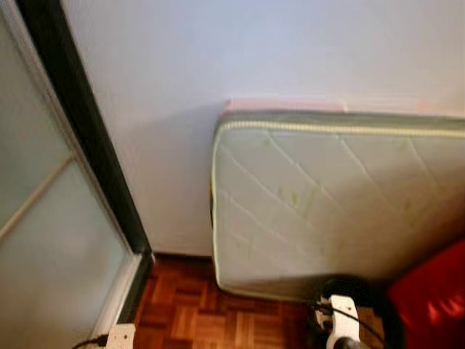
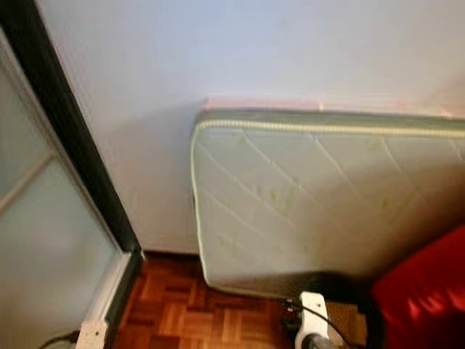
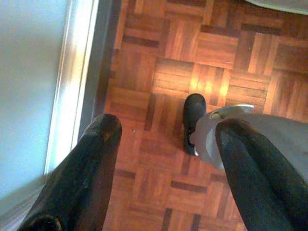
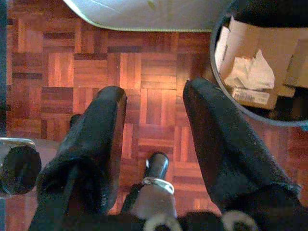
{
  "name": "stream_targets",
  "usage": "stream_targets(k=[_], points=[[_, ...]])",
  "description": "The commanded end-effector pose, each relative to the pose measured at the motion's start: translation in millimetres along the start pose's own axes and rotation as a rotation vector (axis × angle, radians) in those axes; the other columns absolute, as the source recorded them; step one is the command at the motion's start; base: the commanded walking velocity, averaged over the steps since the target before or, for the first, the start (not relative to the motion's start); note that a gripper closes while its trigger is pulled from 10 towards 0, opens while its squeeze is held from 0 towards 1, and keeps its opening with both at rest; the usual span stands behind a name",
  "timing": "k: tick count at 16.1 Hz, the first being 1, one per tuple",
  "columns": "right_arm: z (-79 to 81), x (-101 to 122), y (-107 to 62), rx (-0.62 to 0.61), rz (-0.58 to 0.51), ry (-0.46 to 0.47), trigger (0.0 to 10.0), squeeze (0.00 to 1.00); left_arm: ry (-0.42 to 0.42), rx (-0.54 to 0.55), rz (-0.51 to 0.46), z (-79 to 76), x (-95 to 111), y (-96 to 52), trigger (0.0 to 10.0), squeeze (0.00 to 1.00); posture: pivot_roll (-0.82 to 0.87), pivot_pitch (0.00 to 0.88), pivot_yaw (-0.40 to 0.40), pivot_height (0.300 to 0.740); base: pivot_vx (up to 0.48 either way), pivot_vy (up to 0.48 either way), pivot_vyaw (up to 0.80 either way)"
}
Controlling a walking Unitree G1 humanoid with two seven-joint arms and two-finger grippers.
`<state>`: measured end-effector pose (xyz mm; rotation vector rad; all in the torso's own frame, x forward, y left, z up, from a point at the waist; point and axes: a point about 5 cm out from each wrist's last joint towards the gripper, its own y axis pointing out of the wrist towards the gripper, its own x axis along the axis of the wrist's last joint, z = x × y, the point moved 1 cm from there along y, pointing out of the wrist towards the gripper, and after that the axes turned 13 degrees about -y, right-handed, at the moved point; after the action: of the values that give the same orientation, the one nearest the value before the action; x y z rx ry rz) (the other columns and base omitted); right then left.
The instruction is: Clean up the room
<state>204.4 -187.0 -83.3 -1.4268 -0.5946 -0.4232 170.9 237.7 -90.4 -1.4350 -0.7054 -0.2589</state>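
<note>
Parquet floor [image 1: 211, 320] below, quilted mattress [image 1: 327, 203] leaning on the wall at one o'clock; left gripper [image 3: 163, 159] and right gripper [image 4: 154, 120] hang spread wide, both empty.

Round bin [image 4: 217, 67], dark rim, stands upright on the parquet, close beside one fingertip of the right gripper [image 4: 154, 103] and apart from it. Contents: flattened brown cardboard pieces [image 4: 269, 48] and crumpled white paper [image 4: 250, 72], lying loose inside. Quilted pale mattress [image 1: 334, 203], green piping, stands on its long edge against the wall, ahead of the spread fingers, across bare floor.
</note>
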Motion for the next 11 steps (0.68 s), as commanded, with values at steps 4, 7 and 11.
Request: stream_targets(k=[4,7,11], points=[[-2.7,-1.0,-0.5,-0.010,0.016,-0.034,10.0,0.00,0.001,-0.005,-0.016,-1.8,4.1,0.7,10.0,0.00,0.11,0.000,-0.062,0.740,0.000,0.000,-0.78],[-3.2,-0.9,-0.6,-0.012,0.016,-0.032,10.0,0.00,0.008,-0.005,-0.027,-2.3,5.4,0.8,10.0,0.00,0.11,0.000,-0.065,0.740,0.000,0.000,-0.76],[-6.5,1.0,-0.9,-0.013,0.022,-0.048,10.0,0.00,0.025,-0.026,-0.050,-6.9,9.5,1.4,10.0,0.00,0.12,0.000,-0.092,0.740,0.000,-0.182,-0.77]])
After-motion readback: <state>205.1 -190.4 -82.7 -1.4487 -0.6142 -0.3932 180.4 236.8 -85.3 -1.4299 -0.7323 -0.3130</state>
